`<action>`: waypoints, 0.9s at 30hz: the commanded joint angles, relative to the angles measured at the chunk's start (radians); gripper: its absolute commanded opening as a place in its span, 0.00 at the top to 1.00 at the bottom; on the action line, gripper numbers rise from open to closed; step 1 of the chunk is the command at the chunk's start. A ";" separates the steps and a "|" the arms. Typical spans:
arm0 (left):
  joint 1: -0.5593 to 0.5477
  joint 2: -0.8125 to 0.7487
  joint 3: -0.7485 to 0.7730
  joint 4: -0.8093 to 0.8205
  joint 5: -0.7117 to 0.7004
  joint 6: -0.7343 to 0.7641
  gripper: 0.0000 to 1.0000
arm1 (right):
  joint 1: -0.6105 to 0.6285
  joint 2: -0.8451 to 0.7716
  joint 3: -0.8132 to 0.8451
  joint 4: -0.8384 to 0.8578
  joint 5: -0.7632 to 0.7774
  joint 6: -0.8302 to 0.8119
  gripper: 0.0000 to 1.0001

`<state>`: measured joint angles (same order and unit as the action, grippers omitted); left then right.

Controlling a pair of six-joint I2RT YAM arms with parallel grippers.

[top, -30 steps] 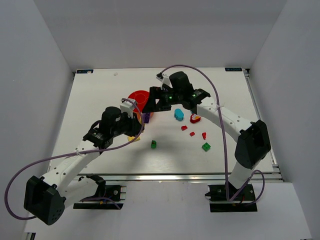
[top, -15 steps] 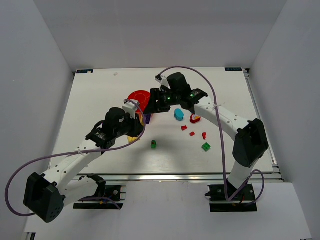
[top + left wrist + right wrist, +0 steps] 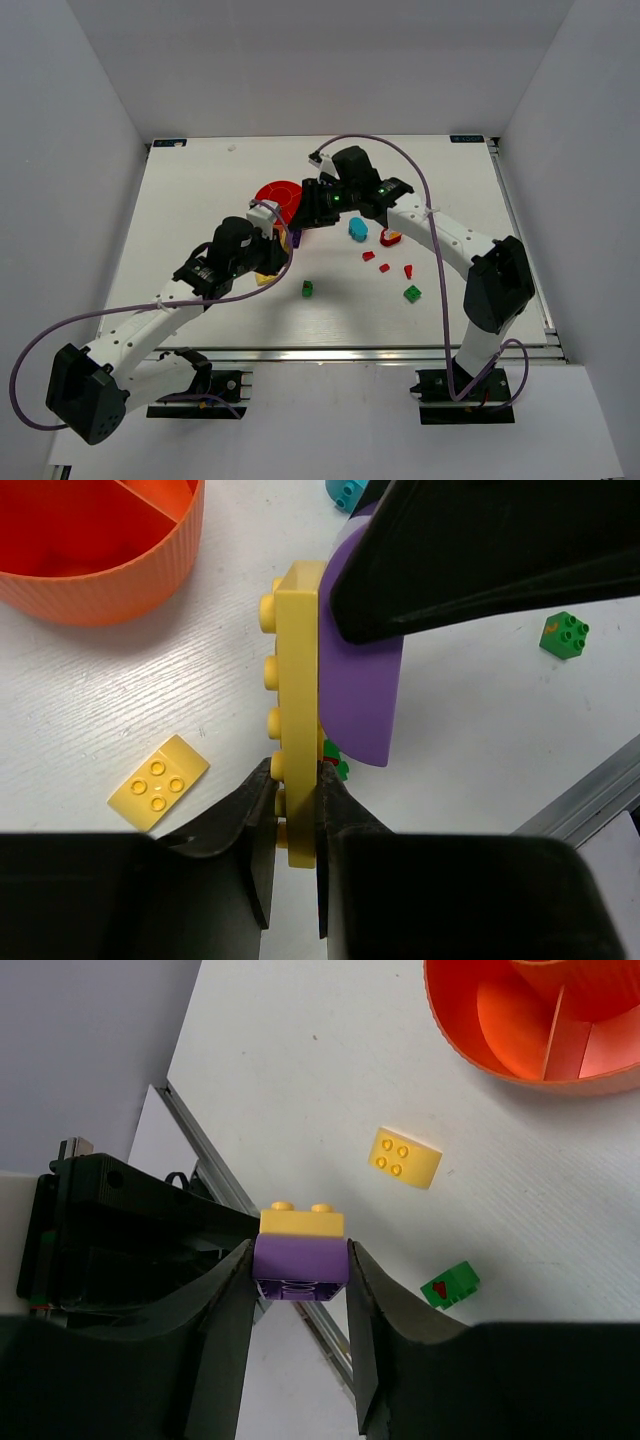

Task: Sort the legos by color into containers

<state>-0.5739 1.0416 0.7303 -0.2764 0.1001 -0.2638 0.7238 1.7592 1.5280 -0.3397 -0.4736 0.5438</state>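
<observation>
Two joined legos span lengthwise — left gripper to right gripper.

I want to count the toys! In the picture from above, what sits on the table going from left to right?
yellow lego → orange tub → small green lego → teal lego → biggest red lego → bigger green lego. The small red legos overlap these, so they are left out.
</observation>
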 commanded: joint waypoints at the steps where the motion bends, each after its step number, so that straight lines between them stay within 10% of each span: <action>1: -0.004 -0.003 0.027 -0.015 -0.074 -0.002 1.00 | -0.006 -0.026 0.064 -0.013 -0.002 -0.041 1.00; 15: 0.029 0.009 0.130 -0.145 -0.445 -0.049 1.00 | -0.149 -0.004 0.113 -0.036 -0.082 -0.209 1.00; 27: 0.029 -0.167 0.051 -0.041 -0.539 0.047 1.00 | -0.106 0.104 -0.014 0.478 0.162 -0.416 1.00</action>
<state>-0.5468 0.9077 0.8040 -0.3511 -0.3931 -0.2508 0.6033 1.8256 1.5150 -0.0650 -0.3691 0.1856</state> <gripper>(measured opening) 0.268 0.429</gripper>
